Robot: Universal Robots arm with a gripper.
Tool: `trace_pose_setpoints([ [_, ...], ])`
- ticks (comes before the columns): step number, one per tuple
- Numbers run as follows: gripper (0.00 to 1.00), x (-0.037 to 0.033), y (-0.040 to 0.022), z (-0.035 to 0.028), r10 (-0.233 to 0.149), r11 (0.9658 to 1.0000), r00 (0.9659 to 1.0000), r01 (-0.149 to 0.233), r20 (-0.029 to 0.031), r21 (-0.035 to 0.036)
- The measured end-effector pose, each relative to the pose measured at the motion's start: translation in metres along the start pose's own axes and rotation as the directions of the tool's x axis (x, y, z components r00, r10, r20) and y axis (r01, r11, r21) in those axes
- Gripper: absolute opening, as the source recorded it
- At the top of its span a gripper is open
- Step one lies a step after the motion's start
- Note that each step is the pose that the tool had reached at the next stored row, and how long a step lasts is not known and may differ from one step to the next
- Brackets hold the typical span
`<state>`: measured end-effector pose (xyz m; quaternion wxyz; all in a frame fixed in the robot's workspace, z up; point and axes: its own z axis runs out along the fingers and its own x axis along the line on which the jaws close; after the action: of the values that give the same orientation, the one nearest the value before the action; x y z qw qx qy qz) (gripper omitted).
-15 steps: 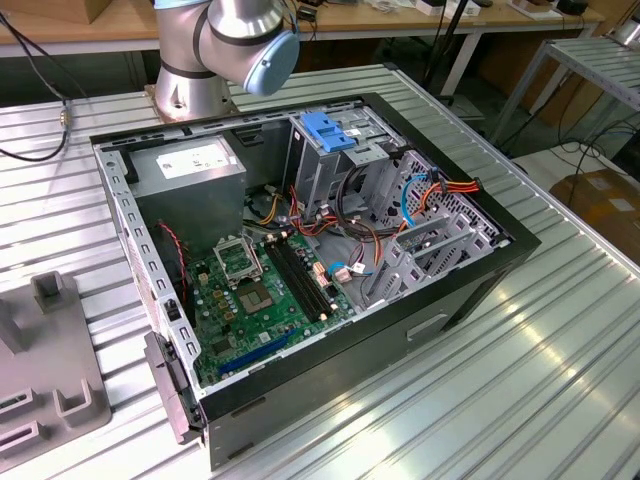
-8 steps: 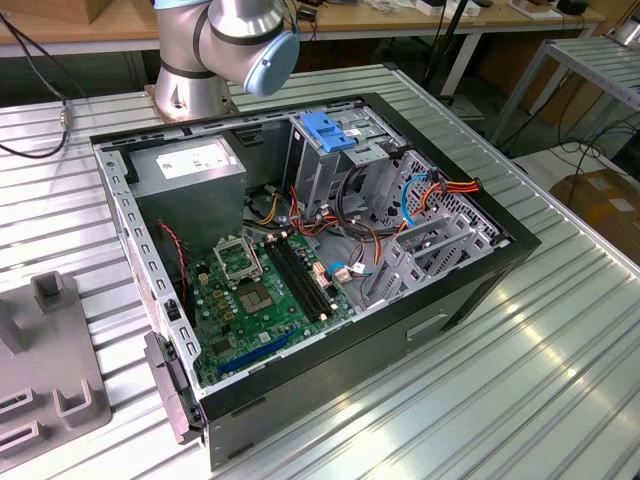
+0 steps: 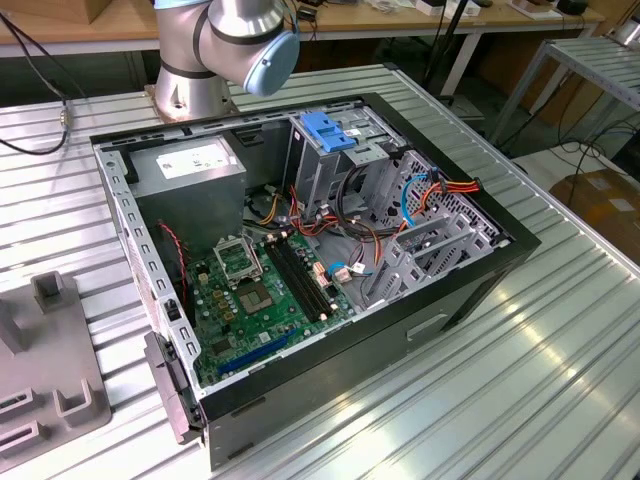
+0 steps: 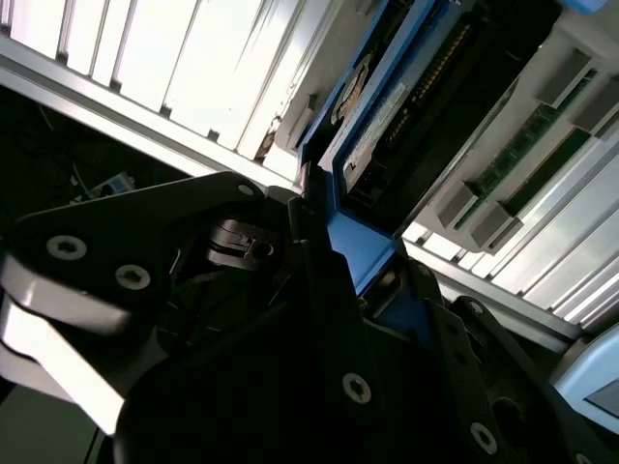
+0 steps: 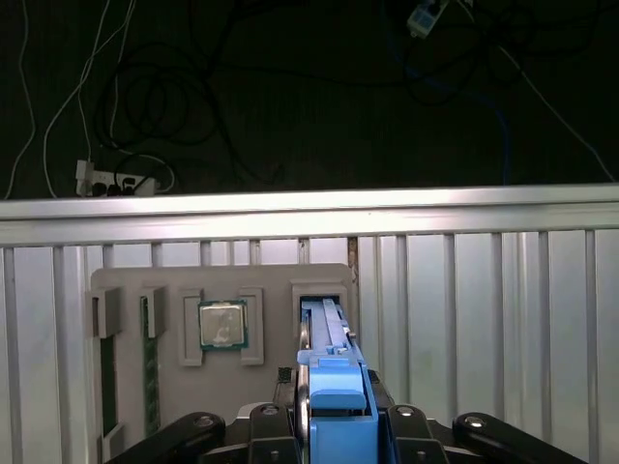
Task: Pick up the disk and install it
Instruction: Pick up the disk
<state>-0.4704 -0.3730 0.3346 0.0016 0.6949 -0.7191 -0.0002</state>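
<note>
The disk [image 5: 327,333] shows edge-on in the first wrist view, a thin grey slab with blue carrier rails. It stands upright over a slot of the grey holder plate [image 5: 271,280]. My gripper [image 5: 336,401] is shut on its near blue end, one black finger on each side. In the second wrist view the disk [image 4: 372,126] shows its white label and blue rail, running away from the gripper [image 4: 338,242]. I cannot tell whether the disk rests in the slot or hangs just above it. The open computer case [image 3: 480,270] lies on the table in the exterior view.
The holder plate [image 3: 50,380] also carries a processor chip [image 5: 221,324] and a memory stick [image 5: 150,362]. Inside the case are a silver drive cage [image 3: 330,170] topped by a blue bracket [image 3: 335,130], a grey power supply [image 3: 190,165] and the green motherboard [image 3: 260,290]. The table edge [image 5: 309,208] runs just beyond the plate.
</note>
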Motion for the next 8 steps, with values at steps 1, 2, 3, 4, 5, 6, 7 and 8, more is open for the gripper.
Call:
trace_pose_setpoints([
  [1, 0.37, 0.0000, 0.0000, -0.0014, 0.000, 1.0000, 1.0000, 0.000, 0.0000, -0.0001],
  [2, 0.37, 0.0000, 0.0000, -0.0024, 0.000, 1.0000, 1.0000, 0.000, 0.0000, 0.0000],
  [3, 0.37, 0.0000, 0.0000, -0.0037, 0.000, 1.0000, 1.0000, 0.000, 0.0000, -0.0001],
  [4, 0.37, 0.0000, 0.0000, -0.0052, 0.000, 1.0000, 1.0000, 0.000, 0.0000, 0.0000],
  [5, 0.37, 0.0000, 0.0000, -0.0066, 0.000, 1.0000, 1.0000, 0.000, 0.0000, -0.0001],
  [6, 0.37, 0.0000, 0.0000, -0.0091, 0.000, 1.0000, 1.0000, 0.000, 0.0000, -0.0001],
  [7, 0.37, 0.0000, 0.0000, -0.0102, 0.000, 1.0000, 1.0000, 0.000, 0.0000, 0.0000],
  [8, 0.37, 0.0000, 0.0000, -0.0115, 0.000, 1.0000, 1.0000, 0.000, 0.0000, 0.0000],
])
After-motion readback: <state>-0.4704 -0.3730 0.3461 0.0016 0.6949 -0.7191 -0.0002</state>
